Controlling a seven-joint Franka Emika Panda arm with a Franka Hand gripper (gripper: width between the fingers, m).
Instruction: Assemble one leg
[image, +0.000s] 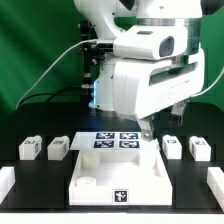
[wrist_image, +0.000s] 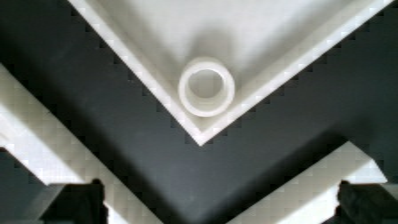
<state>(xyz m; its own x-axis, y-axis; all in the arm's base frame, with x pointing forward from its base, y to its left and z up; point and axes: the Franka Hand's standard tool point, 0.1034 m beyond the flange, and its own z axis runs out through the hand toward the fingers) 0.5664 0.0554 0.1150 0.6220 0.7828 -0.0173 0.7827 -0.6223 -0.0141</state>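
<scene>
Four short white tagged legs stand on the black table in the exterior view: two on its left (image: 30, 148) (image: 59, 147) and two on its right (image: 172, 146) (image: 199, 148). The large flat white panel (image: 120, 165) lies in the middle. My gripper (image: 148, 129) hangs above the panel's near right corner, apart from every leg. In the wrist view the gripper (wrist_image: 217, 208) is open and empty. Its dark fingertips (wrist_image: 71, 205) stand wide apart either side of the panel's corner (wrist_image: 134, 45), which has a round hole (wrist_image: 206, 88). No leg shows in the wrist view.
The marker board (image: 113, 139) lies just behind the panel, under the arm. White blocks sit at the table's near left (image: 5, 185) and near right (image: 213, 186) edges. A green backdrop stands behind the arm.
</scene>
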